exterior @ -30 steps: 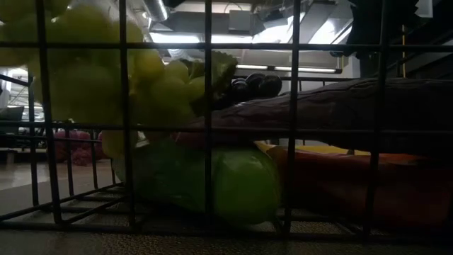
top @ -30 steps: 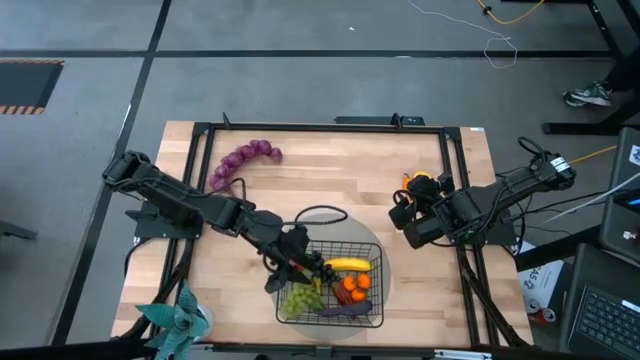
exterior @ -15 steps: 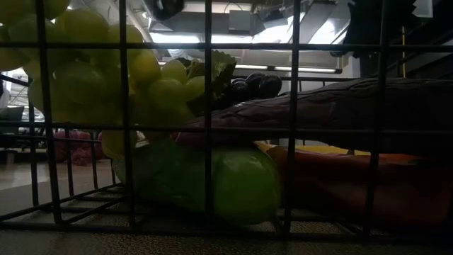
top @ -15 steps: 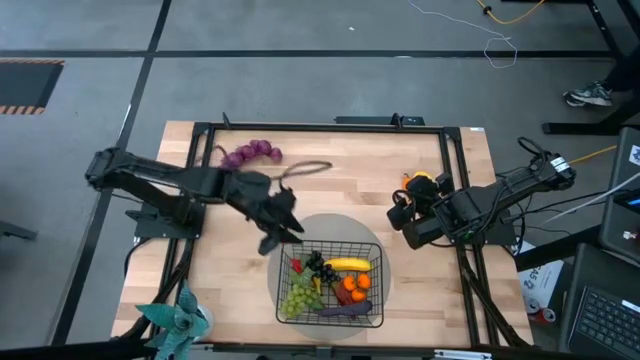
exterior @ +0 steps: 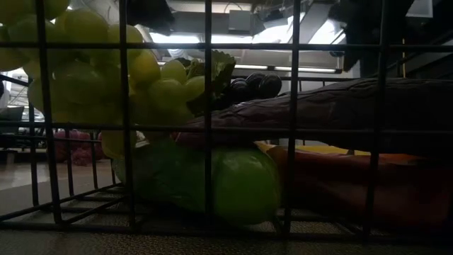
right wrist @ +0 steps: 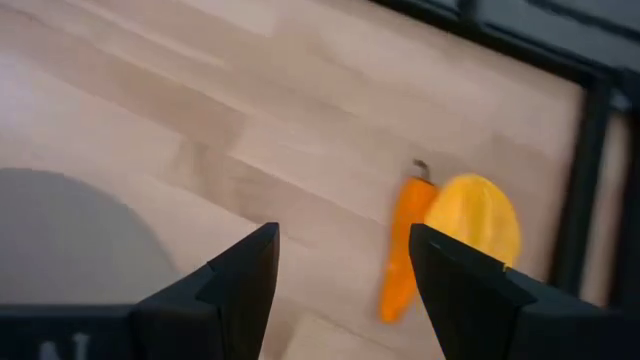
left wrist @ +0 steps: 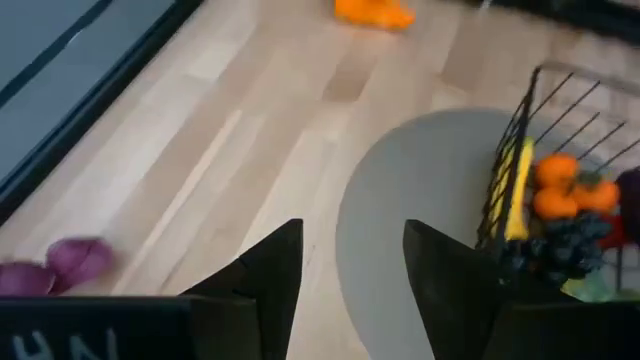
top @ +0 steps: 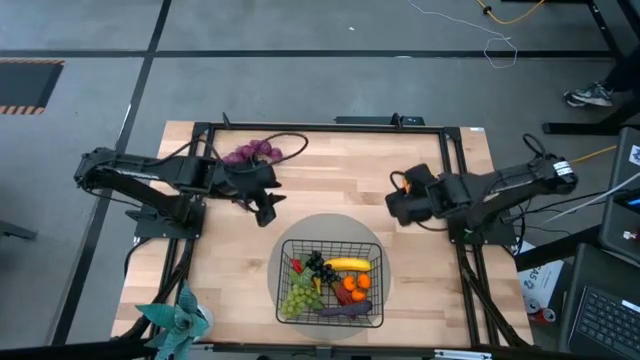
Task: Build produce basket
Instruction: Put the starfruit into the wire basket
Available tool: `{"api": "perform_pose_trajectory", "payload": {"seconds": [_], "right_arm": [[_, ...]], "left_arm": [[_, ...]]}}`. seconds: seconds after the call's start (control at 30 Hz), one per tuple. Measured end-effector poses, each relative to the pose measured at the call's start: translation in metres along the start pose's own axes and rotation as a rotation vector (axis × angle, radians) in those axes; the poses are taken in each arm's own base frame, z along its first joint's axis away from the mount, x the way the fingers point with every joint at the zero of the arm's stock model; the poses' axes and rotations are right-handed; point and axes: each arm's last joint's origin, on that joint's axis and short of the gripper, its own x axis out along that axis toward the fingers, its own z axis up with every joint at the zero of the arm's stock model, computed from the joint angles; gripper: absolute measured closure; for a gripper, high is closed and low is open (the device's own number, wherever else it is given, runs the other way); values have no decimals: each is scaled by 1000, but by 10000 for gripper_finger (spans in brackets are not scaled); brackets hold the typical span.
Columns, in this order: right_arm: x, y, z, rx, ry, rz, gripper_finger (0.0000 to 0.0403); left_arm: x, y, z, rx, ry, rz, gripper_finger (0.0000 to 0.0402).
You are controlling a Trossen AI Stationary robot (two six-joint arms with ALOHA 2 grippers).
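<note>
From above, the basket (top: 331, 283) sits on a round grey mat (top: 300, 228) near the front edge of the worktop (top: 340, 170), already holding green grapes (top: 300, 298), a banana (top: 348, 264), tangerines (top: 351, 288) and an eggplant (top: 340, 311). The left gripper (top: 265, 208) hangs released and empty just beside a string of red onions at the far left. The right gripper (top: 393, 205) is likewise spread and empty, with an orange pepper hidden beneath its arm. At table height, the mesh fills the view, the grapes heaped to the left of the eggplant (exterior: 340, 106). The left wrist camera looks between parted fingers (left wrist: 270, 275) at mat and basket (left wrist: 520, 150). The right wrist shows parted fingers (right wrist: 245, 275) short of the orange pepper (right wrist: 405, 250) and a yellow-orange fruit (right wrist: 478, 222) touching it.
</note>
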Motion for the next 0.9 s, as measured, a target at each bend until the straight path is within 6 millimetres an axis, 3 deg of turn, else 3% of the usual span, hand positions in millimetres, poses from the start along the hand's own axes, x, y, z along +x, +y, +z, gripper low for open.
{"api": "perform_pose_trajectory", "payload": {"seconds": [0.3, 0.53, 0.67, 0.9], "right_arm": [[25, -25, 20, 69, 119, -224, 176], [72, -50, 2, 95, 320, -378, 176], [99, -58, -8, 127, 389, -353, 176], [130, -67, -8, 155, 329, -303, 176]], "left_arm": [[1, 0, -1, 6, 14, 5, 232], [1, 1, -3, 9, 33, 12, 233], [1, 1, -3, 10, 34, 13, 232], [1, 1, -3, 8, 34, 13, 232]]}}
